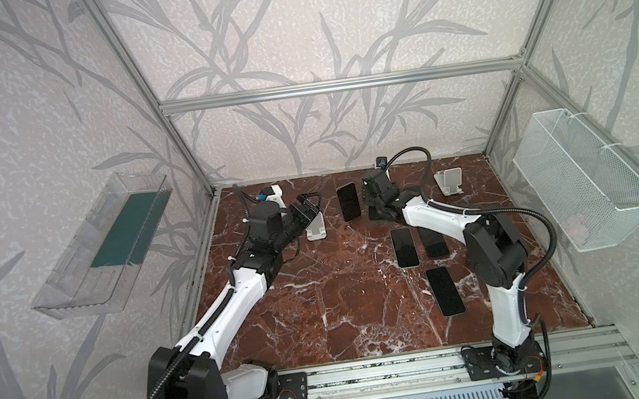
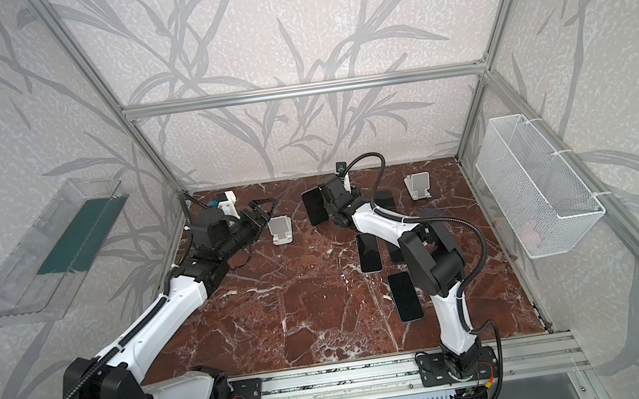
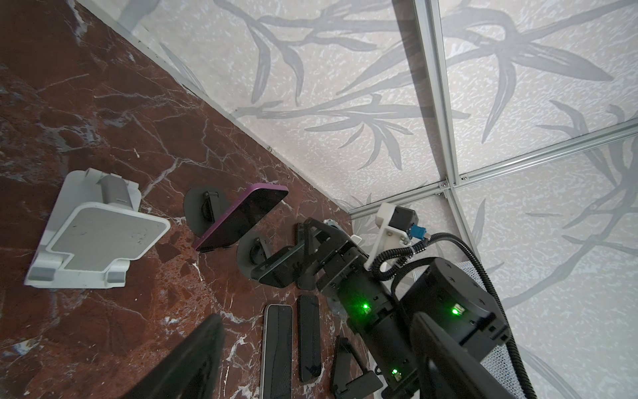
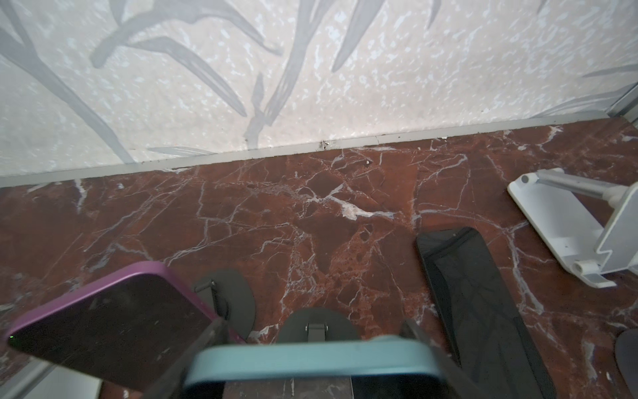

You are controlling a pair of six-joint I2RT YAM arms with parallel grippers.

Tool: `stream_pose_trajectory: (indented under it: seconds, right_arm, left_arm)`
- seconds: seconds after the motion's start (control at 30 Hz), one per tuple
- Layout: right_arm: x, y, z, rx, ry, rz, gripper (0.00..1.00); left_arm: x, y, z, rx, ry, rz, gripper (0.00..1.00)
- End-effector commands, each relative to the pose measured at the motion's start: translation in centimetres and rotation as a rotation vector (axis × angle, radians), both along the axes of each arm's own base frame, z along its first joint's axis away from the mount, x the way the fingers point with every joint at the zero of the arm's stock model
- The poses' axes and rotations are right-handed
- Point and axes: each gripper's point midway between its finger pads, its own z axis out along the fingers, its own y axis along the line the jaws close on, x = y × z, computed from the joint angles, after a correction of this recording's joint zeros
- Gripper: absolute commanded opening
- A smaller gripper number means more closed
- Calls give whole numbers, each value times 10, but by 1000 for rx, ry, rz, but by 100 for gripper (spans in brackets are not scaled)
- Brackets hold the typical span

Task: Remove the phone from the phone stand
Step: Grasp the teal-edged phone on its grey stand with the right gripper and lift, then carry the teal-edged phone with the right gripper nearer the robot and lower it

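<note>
**Right claw holds the teal phone by its upper end, stand just behind**

The marble table (image 1: 324,313) carries flat phones (image 1: 404,248) and several stands. The right arm (image 1: 437,214) reaches to the far middle of the table. The left arm (image 1: 238,299) stops well off to the side, and the left claw (image 1: 310,206) is apart and empty near a white stand (image 1: 316,228). That makes the right arm much the nearer.

The right claw (image 4: 312,349) is clamped on the teal phone (image 3: 276,271), one finger on each long side near the upper end. The phone's long axis runs from the claw down toward the table. It leans back on its dark stand (image 4: 317,323), whose round foot lies just beyond the phone on the wall side. Whether the lower end sits in the stand's lip is hidden.

The purple phone (image 4: 110,321) stands just beside it on a second dark stand (image 4: 238,300). From this, the pull looks best made up along the long axis and back toward the arm, clear of the purple phone.
</note>
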Motion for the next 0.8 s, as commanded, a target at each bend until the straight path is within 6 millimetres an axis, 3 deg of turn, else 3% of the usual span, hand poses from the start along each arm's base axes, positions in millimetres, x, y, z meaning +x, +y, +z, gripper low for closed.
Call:
stream_pose_trajectory:
  seconds: [0.0, 0.3, 0.47, 0.5, 0.77]
  right_arm:
    - [-4, 3, 52, 54, -106, 26, 66]
    - [-31, -13, 76, 14, -144, 41, 66]
    - [-46, -22, 72, 4, -135, 48, 66]
    - [-52, -26, 84, 18, -156, 49, 66]
    - [-94, -39, 91, 35, -156, 77, 66]
  left_arm:
    - [2, -1, 2, -15, -12, -8, 85]
    - [2, -4, 4, -25, -17, -22, 85]
    - [3, -5, 2, -27, -9, -25, 85]
    - [2, -6, 2, -37, -7, -30, 85]
    - [-8, -19, 16, -43, -46, -69, 84]
